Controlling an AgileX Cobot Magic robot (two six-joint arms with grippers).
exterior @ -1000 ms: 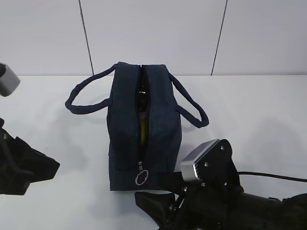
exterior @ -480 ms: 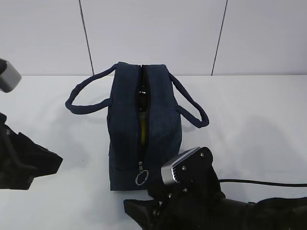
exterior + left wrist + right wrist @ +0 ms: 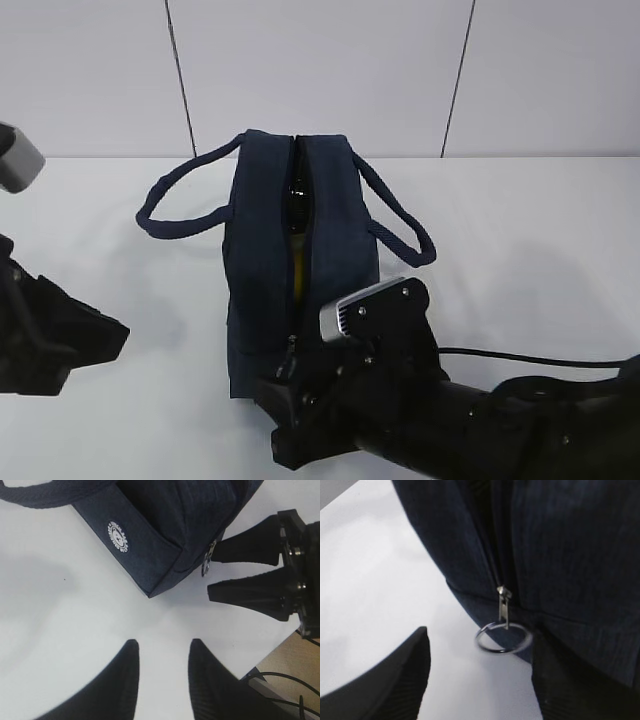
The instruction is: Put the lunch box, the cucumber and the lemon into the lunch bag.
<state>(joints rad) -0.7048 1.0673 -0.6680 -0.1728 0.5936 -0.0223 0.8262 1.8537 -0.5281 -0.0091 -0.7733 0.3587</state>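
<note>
navy lunch bag [image 3: 265, 270], white round logo [image 3: 117, 536], white table [image 3: 520, 250]

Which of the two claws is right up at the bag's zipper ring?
The right gripper: its open fingers straddle the ring pull at the lunch bag's end. The left gripper hangs over bare table beside the bag.

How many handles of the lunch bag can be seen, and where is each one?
2. One handle loops out to the left of the lunch bag in the exterior view, and the other handle loops out to its right. None seems hidden.
</note>
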